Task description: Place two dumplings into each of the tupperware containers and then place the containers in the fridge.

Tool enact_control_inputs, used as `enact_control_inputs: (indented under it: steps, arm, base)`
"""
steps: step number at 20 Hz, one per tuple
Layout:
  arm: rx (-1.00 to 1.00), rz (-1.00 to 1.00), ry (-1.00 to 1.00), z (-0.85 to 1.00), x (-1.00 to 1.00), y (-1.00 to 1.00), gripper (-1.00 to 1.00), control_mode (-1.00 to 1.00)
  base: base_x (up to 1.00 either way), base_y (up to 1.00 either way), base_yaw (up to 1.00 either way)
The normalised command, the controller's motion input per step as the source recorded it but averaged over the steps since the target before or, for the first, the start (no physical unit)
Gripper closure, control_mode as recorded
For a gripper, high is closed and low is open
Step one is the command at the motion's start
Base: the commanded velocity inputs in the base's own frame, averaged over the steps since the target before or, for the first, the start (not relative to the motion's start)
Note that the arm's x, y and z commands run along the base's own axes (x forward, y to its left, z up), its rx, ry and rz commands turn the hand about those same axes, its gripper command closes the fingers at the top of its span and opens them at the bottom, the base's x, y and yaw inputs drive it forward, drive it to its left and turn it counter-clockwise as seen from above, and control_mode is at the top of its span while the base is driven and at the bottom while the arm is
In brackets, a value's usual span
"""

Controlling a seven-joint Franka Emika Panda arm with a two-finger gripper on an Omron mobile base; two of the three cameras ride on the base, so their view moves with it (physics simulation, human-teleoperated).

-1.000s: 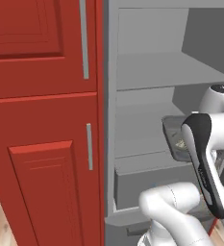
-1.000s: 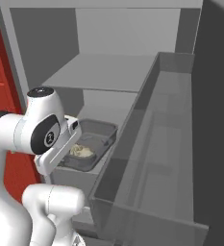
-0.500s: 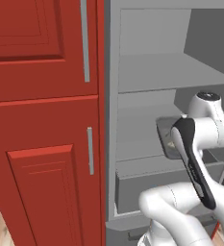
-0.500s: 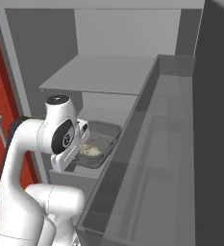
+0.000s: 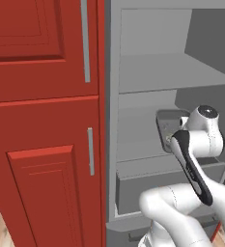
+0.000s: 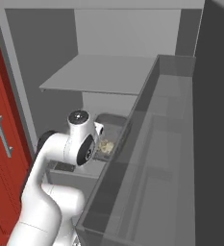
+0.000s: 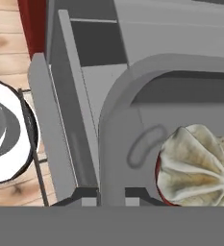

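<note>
My gripper (image 7: 111, 197) is shut on the rim of a grey tupperware container (image 7: 117, 126). It holds the container inside the open fridge (image 5: 157, 72), over the lower shelf and above the drawer. A pleated tan dumpling (image 7: 200, 166) lies in the container close to the fingertips. In the right base view the container (image 6: 109, 121) shows just past the white wrist, with dumplings (image 6: 106, 145) in it. From the left base view the hand covers most of the container (image 5: 168, 118). Whether the container touches the shelf I cannot tell.
Red cabinet doors (image 5: 41, 144) with long grey handles stand left of the fridge. The open fridge door with its grey bins (image 6: 171, 158) runs along the right. A grey drawer (image 5: 147, 185) juts out below the container, and an upper shelf (image 6: 99, 72) hangs above it.
The arm has reached further into the fridge and carried the container deeper over the lower shelf. The grip has stayed shut.
</note>
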Motion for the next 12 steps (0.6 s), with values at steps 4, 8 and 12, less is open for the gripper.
enact_control_inputs:
  steps: [4, 8, 12]
  arm:
    - [0.0, 0.08, -0.12, -0.35, 0.93, -0.44, 1.0, -1.0]
    - [0.0, 0.06, -0.03, -0.14, 0.98, -0.39, 1.0, -1.0]
    - [0.0, 0.0, 0.0, 0.0, 0.86, -0.54, 1.0, -1.0]
  base:
    - [0.0, 0.0, 0.0]
    - [0.0, 0.0, 0.0]
    - [0.0, 0.0, 0.0]
